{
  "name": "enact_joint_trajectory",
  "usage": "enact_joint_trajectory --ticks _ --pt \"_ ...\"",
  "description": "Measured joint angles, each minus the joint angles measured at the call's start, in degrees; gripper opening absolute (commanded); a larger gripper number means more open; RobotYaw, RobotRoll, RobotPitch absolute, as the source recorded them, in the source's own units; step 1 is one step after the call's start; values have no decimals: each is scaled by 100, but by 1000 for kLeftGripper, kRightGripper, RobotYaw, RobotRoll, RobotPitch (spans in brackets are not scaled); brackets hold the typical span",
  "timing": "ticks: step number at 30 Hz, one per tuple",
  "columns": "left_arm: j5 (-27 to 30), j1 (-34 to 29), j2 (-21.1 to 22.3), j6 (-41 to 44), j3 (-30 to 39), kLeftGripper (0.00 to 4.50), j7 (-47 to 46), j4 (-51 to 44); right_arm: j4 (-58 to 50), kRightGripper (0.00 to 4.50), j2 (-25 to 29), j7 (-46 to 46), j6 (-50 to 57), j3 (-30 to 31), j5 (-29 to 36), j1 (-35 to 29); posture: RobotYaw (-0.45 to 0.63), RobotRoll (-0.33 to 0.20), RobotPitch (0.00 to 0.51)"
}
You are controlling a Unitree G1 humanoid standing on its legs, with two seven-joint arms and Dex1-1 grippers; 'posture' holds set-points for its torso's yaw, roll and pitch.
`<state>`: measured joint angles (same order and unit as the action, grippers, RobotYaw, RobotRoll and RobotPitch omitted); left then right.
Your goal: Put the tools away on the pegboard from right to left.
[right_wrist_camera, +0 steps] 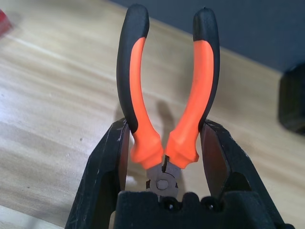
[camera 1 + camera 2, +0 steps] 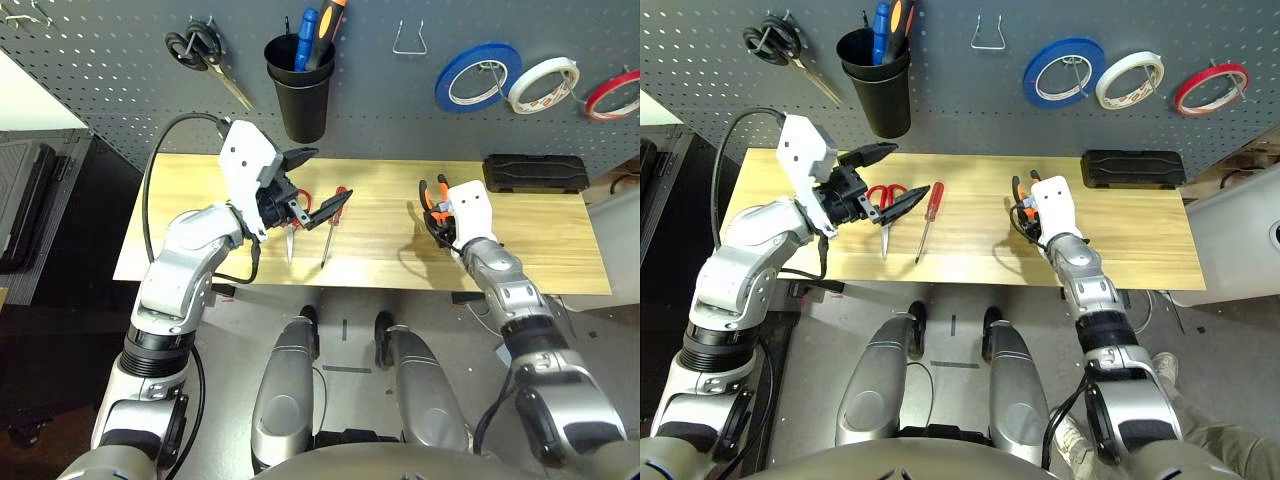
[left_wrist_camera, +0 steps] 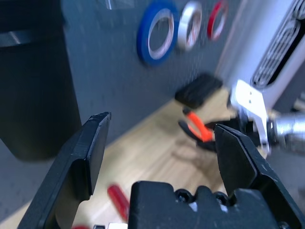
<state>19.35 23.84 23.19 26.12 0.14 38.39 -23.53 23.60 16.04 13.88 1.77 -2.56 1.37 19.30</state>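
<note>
Right gripper (image 1: 164,157) clamps the pliers (image 1: 167,90) low over the table (image 2: 540,250).
Carry them handles-up to the pegboard (image 2: 380,90)'s empty hook (image 2: 409,40), keeping the clamp firm; left gripper (image 2: 310,182) hangs wide open, empty.
</note>
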Motion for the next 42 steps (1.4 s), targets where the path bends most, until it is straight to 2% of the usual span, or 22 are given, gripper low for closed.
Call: enact_joint_trajectory --ticks 5,11,24,35,42 --pt "233 -9 -87 -31 112 4500 -160 -263 -325 2384 55 -10 -625 -182 46 -235 286 0 303" --pt "557 29 -369 -31 198 4500 -470 -408 -1131 2384 -15 -139 -638 -372 239 -273 281 0 301" --pt "719 179 -304 -35 241 4500 -603 -434 -2543 2384 212 399 -1168 -370 457 -167 262 0 300" --pt "729 229 -282 -100 200 4500 -607 -297 -2600 2384 -488 -32 -1553 -159 359 1142 258 0 296" --pt "728 236 -252 -118 185 4500 -605 -257 -2588 2384 -703 -254 -1632 -75 287 1844 259 0 296"
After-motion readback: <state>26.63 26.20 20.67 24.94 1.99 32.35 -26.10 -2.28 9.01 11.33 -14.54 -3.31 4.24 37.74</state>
